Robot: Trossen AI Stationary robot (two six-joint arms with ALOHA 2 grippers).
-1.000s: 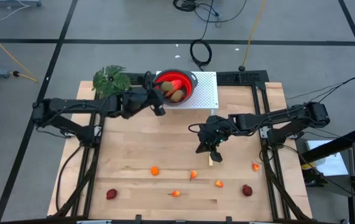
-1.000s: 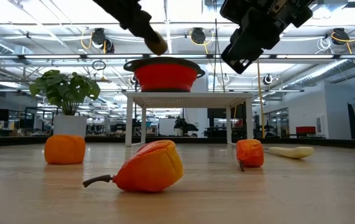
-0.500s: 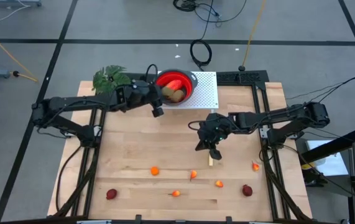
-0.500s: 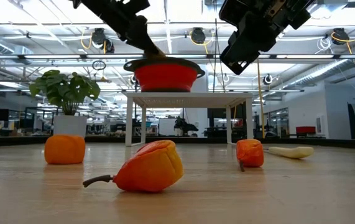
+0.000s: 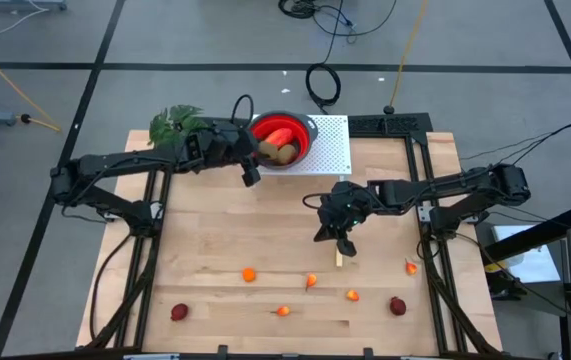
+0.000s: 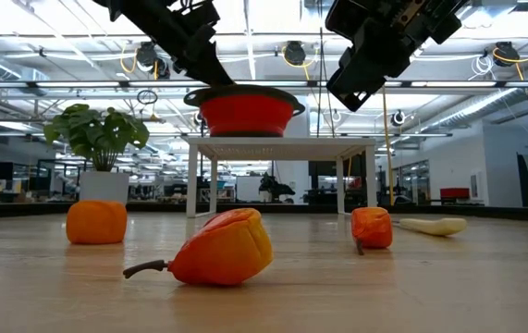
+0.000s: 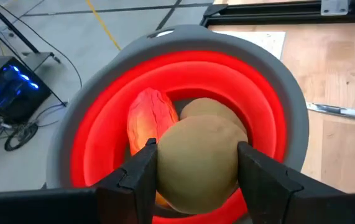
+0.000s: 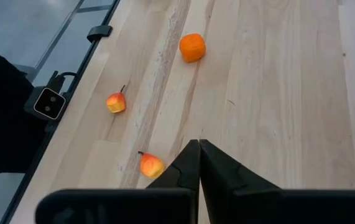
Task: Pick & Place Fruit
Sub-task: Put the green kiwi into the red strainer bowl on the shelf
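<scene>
My left gripper (image 7: 196, 152) hangs over the red bowl (image 5: 295, 128), shut on a brown oval fruit (image 7: 197, 158). In the bowl lie a red-yellow oblong fruit (image 7: 151, 117) and another brown one (image 7: 203, 107). The bowl stands on a white perforated stand (image 5: 331, 148) at the table's far edge. My right gripper (image 8: 199, 144) is shut with nothing in it, above the table's middle (image 5: 341, 240). Small orange fruits (image 5: 249, 273) (image 5: 311, 281) (image 5: 352, 295) and dark-red ones (image 5: 179, 312) (image 5: 397, 306) lie on the wood near the front. My left gripper pinches the brown fruit by its two opposite sides (image 7: 165, 163) between the two fingers (image 7: 138, 171). The fingers come slanting down from the table's left. The fruit is lowered into the bowl, above the fruits that lie there.
A leafy green plant (image 5: 178, 127) stands left of the bowl, close to my left arm. A pale slim knife (image 5: 339, 260) lies under my right gripper. Another small fruit (image 5: 411, 266) sits by the right frame rail. Bare wood spreads between the arms.
My left gripper has moved down toward the bowl with the brown fruit, rolling about its own line as it went. In the low view the fruit has sunk behind the bowl's rim. It stays shut on the fruit.
</scene>
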